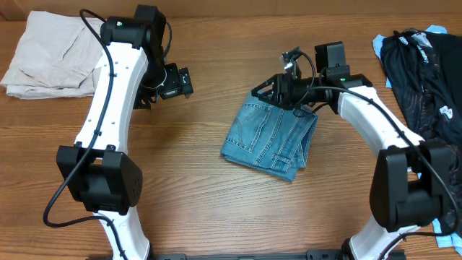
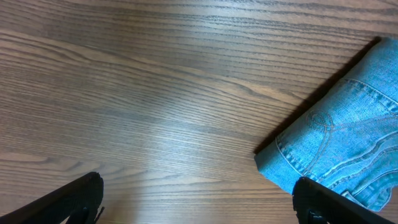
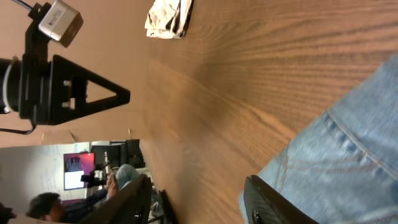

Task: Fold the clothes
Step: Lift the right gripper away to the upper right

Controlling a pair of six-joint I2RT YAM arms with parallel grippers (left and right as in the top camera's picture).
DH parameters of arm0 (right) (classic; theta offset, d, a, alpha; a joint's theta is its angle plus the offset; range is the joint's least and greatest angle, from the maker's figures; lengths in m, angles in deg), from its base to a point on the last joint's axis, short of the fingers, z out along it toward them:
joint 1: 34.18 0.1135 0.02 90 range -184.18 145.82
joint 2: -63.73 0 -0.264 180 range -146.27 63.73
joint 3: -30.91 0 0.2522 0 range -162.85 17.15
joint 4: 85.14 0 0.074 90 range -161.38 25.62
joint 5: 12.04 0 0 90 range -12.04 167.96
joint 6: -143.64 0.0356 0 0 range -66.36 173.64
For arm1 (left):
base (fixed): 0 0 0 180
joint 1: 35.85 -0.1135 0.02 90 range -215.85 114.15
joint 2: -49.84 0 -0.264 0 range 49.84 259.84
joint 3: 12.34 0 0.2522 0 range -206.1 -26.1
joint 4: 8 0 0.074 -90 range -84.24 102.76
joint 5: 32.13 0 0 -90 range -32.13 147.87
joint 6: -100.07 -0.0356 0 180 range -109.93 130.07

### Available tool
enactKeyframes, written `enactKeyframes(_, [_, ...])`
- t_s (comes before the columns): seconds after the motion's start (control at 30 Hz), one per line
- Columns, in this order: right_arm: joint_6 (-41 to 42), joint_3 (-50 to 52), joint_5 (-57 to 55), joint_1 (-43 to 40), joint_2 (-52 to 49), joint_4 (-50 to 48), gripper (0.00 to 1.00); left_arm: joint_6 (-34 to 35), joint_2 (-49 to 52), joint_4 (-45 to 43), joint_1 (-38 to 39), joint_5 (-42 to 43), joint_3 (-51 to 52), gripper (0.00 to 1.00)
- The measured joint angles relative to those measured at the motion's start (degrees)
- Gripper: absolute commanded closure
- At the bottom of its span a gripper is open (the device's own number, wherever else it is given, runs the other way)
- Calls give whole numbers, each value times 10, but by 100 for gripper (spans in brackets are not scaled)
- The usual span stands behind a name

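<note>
Bench point(image 1: 195, 202) is carrying folded jeans point(image 1: 271, 139), lying right of centre | right hand point(image 1: 266, 90) is hovering at the jeans' far edge, fingers spread, grasping nothing | left hand point(image 1: 186, 81) is hanging over bare wood left of the jeans, released wide | beige garment point(image 1: 47, 54) is lying far left, dark clothes point(image 1: 426, 72) far right

left arm point(image 1: 108, 97): we see it stretched forward from its base, wrist bent over toward the right gripper's side
left gripper point(image 2: 198, 204): jaws spread wide, nothing between our fingers point(image 2: 74, 196)
right arm point(image 1: 364, 115): bowed, reaching forward, then across toward the left gripper
right gripper point(image 3: 199, 202): jaws parted, nothing between them, well apart from the left gripper
</note>
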Motion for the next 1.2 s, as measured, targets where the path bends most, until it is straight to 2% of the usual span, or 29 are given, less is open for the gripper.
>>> enactKeyframes(0.4, [-3, 0, -21, 0, -156, -92, 47, 0, 0, 1, 0, 0, 0, 0])
enactKeyframes(0.7, [-4, -20, 17, -28, -163, -59, 51, 0, 0, 2, 0, 0, 0, 0])
enactKeyframes(0.87, [-4, -38, 23, -67, -118, 16, 51, 0, 0, 2, 0, 0, 0, 0])
enactKeyframes(0.97, [-4, -50, 24, -87, -35, 68, 51, 0, 0, 2, 0, 0, 0, 0])
enactKeyframes(1.1, [-32, -71, 28, -99, 40, 161, 57, 0, 0, 2, 0, 0, 0, 0])
enactKeyframes(1.2, [-59, -66, 13, -103, 48, 198, 61, 0, 0, 2, 0, 0, 0, 0])
